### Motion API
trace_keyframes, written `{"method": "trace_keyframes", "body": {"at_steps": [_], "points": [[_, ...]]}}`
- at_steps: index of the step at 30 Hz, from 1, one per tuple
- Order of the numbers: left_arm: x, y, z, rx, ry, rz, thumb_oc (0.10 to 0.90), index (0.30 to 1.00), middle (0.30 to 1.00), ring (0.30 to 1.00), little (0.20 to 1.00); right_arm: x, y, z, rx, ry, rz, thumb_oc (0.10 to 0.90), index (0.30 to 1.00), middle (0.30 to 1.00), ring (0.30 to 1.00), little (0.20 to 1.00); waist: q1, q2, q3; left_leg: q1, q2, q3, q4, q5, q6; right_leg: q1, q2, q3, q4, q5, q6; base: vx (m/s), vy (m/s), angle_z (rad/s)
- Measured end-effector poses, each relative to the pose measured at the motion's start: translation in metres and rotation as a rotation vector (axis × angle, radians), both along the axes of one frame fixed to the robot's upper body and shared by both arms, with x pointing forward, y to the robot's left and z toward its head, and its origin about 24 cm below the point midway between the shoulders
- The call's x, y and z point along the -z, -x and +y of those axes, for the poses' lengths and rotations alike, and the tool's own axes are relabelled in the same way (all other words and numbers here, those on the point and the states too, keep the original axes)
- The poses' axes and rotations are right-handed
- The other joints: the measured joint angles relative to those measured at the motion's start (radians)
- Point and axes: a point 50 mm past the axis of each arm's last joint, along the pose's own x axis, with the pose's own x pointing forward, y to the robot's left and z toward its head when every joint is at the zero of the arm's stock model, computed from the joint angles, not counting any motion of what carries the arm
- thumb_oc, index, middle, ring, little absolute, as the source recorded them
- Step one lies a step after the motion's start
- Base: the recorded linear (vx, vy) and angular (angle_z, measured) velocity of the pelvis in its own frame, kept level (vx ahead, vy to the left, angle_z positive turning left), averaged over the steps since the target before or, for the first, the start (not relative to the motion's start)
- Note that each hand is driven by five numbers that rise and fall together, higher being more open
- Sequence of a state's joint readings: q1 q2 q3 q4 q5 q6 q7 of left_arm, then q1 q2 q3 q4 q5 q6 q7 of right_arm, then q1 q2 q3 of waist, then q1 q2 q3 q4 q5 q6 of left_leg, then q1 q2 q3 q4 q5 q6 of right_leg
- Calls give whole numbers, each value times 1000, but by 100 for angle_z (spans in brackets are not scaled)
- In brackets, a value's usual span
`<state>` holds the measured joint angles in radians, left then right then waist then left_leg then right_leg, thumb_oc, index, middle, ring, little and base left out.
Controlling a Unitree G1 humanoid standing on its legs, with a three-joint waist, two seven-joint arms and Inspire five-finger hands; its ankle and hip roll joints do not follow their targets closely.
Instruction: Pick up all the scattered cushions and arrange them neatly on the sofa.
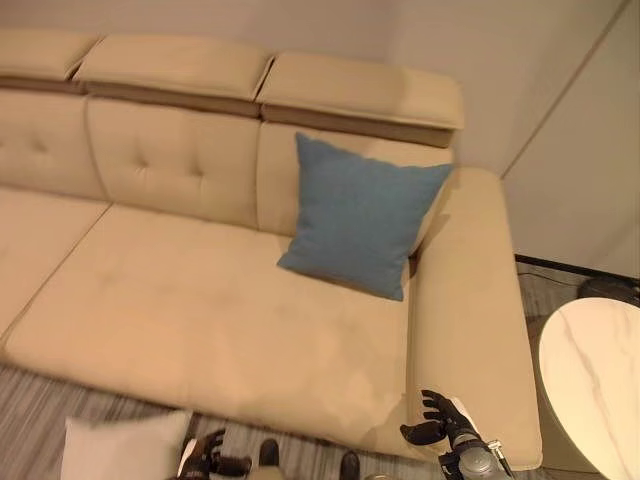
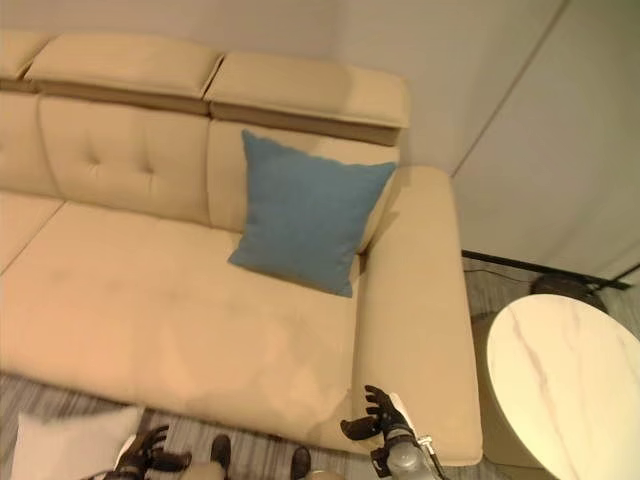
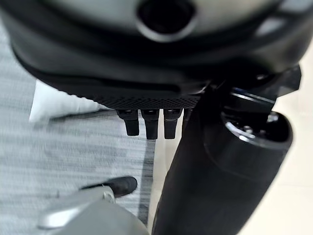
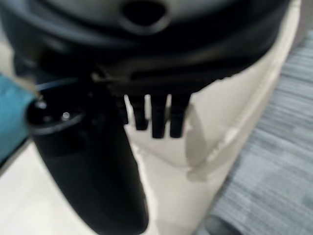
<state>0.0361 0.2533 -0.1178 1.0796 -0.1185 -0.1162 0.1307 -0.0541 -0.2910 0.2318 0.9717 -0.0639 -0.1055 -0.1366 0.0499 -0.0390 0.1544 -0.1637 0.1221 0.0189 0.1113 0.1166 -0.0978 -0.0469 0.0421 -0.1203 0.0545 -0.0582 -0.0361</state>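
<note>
A blue cushion (image 1: 362,213) leans upright against the backrest at the right end of the beige sofa (image 1: 200,310), beside its armrest (image 1: 470,300). A white cushion (image 1: 120,448) lies on the grey carpet in front of the sofa, at the lower left. My left hand (image 1: 205,458) hangs just right of the white cushion, fingers relaxed, holding nothing. My right hand (image 1: 432,418) hovers open at the front corner of the seat by the armrest, also empty. The blue cushion (image 4: 10,112) shows past my right hand (image 4: 151,115) in the right wrist view.
A round white marble-top table (image 1: 595,385) stands on the right, close to the sofa's armrest. A wall (image 1: 560,120) rises behind it. Striped grey carpet (image 1: 60,400) runs along the sofa's front. The sofa seat left of the blue cushion is bare.
</note>
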Motion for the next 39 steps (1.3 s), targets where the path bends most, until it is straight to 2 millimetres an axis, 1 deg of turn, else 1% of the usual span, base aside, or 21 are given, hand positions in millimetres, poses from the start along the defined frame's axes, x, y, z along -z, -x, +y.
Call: {"method": "trace_keyframes", "body": {"at_steps": [1, 2, 3, 5, 6, 8, 11, 13, 15, 16, 17, 19, 22, 24, 27, 28, 29, 35, 36, 37, 39], "points": [[-1, -5, -2, 6, 2, -13, 800, 900, 900, 900, 900, 0, 0, -1, 2, 4, -2, 800, 900, 900, 900, 900, -7, 5, 2, -22, 3, -16, 3, 16, -24, -5, 2, -20, -1, 4, -6, -326, -84, 104], [-5, -18, -5, 33, 2, -57, 800, 900, 900, 900, 900, -1, 1, -5, 15, 18, -15, 800, 900, 900, 900, 900, -18, 5, 15, -64, -1, -55, -37, 104, -86, -36, 1, -80, 8, 10, -24, -142, -43, 122], [-8, -26, -6, 39, 4, -78, 800, 900, 900, 900, 900, -4, -3, -5, 15, 20, -32, 800, 900, 900, 900, 900, -25, -11, 33, -67, -14, -55, -59, 137, -98, -38, -14, -107, -7, 15, -54, -195, -40, 98], [-4, -17, -6, 36, 7, -42, 800, 900, 900, 900, 900, -5, -9, -3, 11, 17, -35, 800, 900, 900, 900, 900, -17, -37, 40, -41, -35, -1, -9, 49, -24, -31, -36, -135, -27, 46, -98, -152, -31, 34], [-3, -16, -5, 30, 9, -33, 800, 900, 900, 900, 900, -4, -5, -4, 12, 16, -34, 800, 900, 900, 900, 900, -26, -46, 44, -31, -47, 35, 48, -16, -14, -15, -49, -152, -45, 54, -97, -73, -24, 70], [-2, -11, -1, 9, 1, -20, 800, 900, 900, 900, 900, -2, 0, -4, 17, 13, -28, 800, 900, 900, 900, 900, -55, -56, 48, 21, -70, 78, 110, -85, -7, 10, -73, -204, -77, 63, -88, -86, 4, 87], [2, -4, -4, 5, 13, 13, 800, 900, 900, 900, 900, -1, 7, -11, 48, 24, -11, 800, 900, 900, 900, 900, -99, -49, 45, 174, -48, 153, 120, -172, -12, 54, -82, -312, -132, 89, -73, -67, 65, 101], [3, -6, -11, 8, 31, 9, 800, 900, 900, 900, 900, 0, 12, -18, 80, 31, 0, 800, 900, 900, 900, 900, -117, -28, 35, 248, -37, 162, 23, -152, -10, 46, -77, -344, -124, 87, -59, -64, 129, 91], [5, -9, -20, 15, 56, 6, 800, 900, 900, 900, 900, -1, 14, -26, 109, 44, 10, 800, 900, 900, 900, 900, -134, -7, 32, 284, -27, 220, -110, -160, -13, 42, -89, -414, -106, 95, -45, -44, 108, 92], [4, -11, -27, 27, 69, -4, 800, 900, 900, 900, 900, 0, 18, -30, 115, 55, 23, 800, 900, 900, 900, 900, -141, 12, 22, 281, -26, 218, -151, -122, 16, 35, -88, -423, -89, 89, -33, -92, 175, 70], [5, -11, -31, 53, 73, -6, 800, 900, 900, 900, 900, 3, 25, -31, 119, 62, 57, 800, 900, 900, 900, 900, -117, 29, 5, 283, -20, 207, -176, -140, 22, 0, -95, -421, -33, 80, -18, -64, 125, 34], [5, -10, -29, 50, 69, -3, 800, 900, 900, 900, 900, 4, 21, -25, 82, 58, 59, 800, 900, 900, 900, 900, -109, 20, 1, 281, -44, 184, -189, -144, 35, -41, -129, -410, 29, 67, 7, -180, 132, 7], [4, -7, -18, 42, 40, 6, 800, 900, 900, 900, 900, 5, 12, -9, 34, 41, 55, 800, 900, 900, 900, 900, -84, -13, 1, 244, -87, 177, -150, -146, 49, -93, -187, -358, 99, 67, 29, -134, 69, 6], [2, -3, -3, 30, 3, 20, 800, 900, 900, 900, 900, 8, 12, 2, -10, 29, 62, 800, 900, 900, 900, 900, -79, -25, 6, 232, -103, 147, -149, -143, 67, -95, -196, -284, 109, 67, 55, -164, 49, 46], [-3, -4, 15, 14, -46, 15, 800, 900, 900, 900, 900, 6, 10, 8, -26, 17, 44, 800, 900, 900, 900, 900, -82, -32, 18, 201, -119, 73, -134, -127, 90, -103, -184, -33, 148, 41, 116, -82, 14, 75], [-5, -5, 19, 7, -57, 12, 800, 900, 900, 900, 900, 6, 9, 10, -26, 11, 41, 800, 900, 900, 900, 900, -77, -35, 20, 194, -122, 47, -129, -123, 92, -92, -181, -1, 142, 24, 136, -71, -75, 101], [-5, -1, 25, 6, -77, 23, 800, 900, 900, 900, 900, 6, 8, 12, -27, 8, 38, 800, 900, 900, 900, 900, -74, -36, 20, 176, -122, 4, -116, -116, 87, -54, -166, 70, 105, 13, 152, -68, -75, 92], [-3, 9, 24, 2, -82, 44, 800, 900, 900, 900, 900, 3, -1, 14, -35, 5, 16, 800, 900, 900, 900, 900, -56, -17, 28, 123, -90, -114, -124, -80, 53, -4, -104, 44, 13, 16, 125, -86, -136, 66], [0, 13, 21, -4, -71, 54, 800, 900, 900, 900, 900, 3, -1, 14, -43, 9, 17, 800, 900, 900, 900, 900, -35, -12, 30, 89, -77, -150, -117, -59, 31, 0, -77, 38, -9, 22, 113, -139, -163, 74], [0, 9, 18, -3, -63, 43, 800, 900, 900, 900, 900, 3, 0, 12, -42, 13, 18, 800, 900, 900, 900, 900, -41, -8, 31, 60, -71, -187, -110, -41, 8, -1, -58, 37, -25, 23, 104, -198, -166, 105], [0, 4, 11, -7, -37, 23, 800, 900, 900, 900, 900, 2, -1, 9, -43, 23, 20, 800, 900, 900, 900, 900, -21, 0, 35, 24, -57, -189, -135, 1, -5, -7, -30, 18, -58, 48, 63, -194, -75, 111]]}}
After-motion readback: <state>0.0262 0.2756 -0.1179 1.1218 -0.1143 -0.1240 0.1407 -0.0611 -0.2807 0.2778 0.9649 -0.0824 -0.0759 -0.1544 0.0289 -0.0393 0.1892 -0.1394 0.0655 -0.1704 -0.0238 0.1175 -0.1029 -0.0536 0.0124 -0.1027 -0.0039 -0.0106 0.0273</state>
